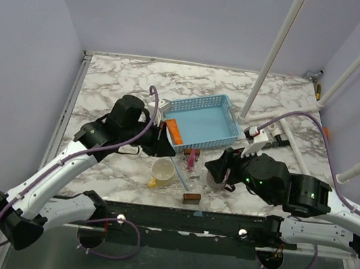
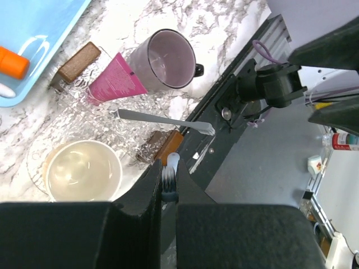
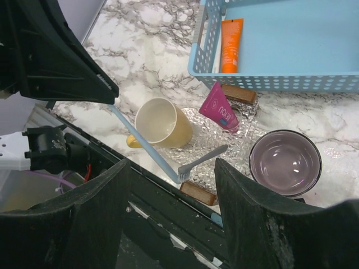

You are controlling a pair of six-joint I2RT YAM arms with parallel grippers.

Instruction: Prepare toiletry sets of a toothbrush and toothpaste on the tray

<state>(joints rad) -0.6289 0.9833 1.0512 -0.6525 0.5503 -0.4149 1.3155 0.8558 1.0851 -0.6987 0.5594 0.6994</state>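
The light blue tray (image 1: pixel 209 126) stands mid-table with an orange toothpaste (image 3: pixel 231 45) lying at its left end. Outside it, a pink toothpaste (image 3: pixel 220 107) rests on crinkled clear film by the tray's near wall. My left gripper (image 1: pixel 165 139) is shut on one end of the light blue toothbrush (image 3: pixel 147 144), which slants down past the yellow mug to the table's near edge. In the left wrist view the toothbrush (image 2: pixel 171 162) shows end-on between the fingers. My right gripper (image 3: pixel 174 224) hangs open and empty over the table, beside the purple mug.
A grey toothbrush (image 3: pixel 205 159) lies on the film between the yellow mug (image 3: pixel 162 124) and the purple mug (image 3: pixel 285 162). One brown block (image 3: pixel 238 93) sits by the tray wall, another (image 3: pixel 197 193) at the table's edge. White poles rise at back right.
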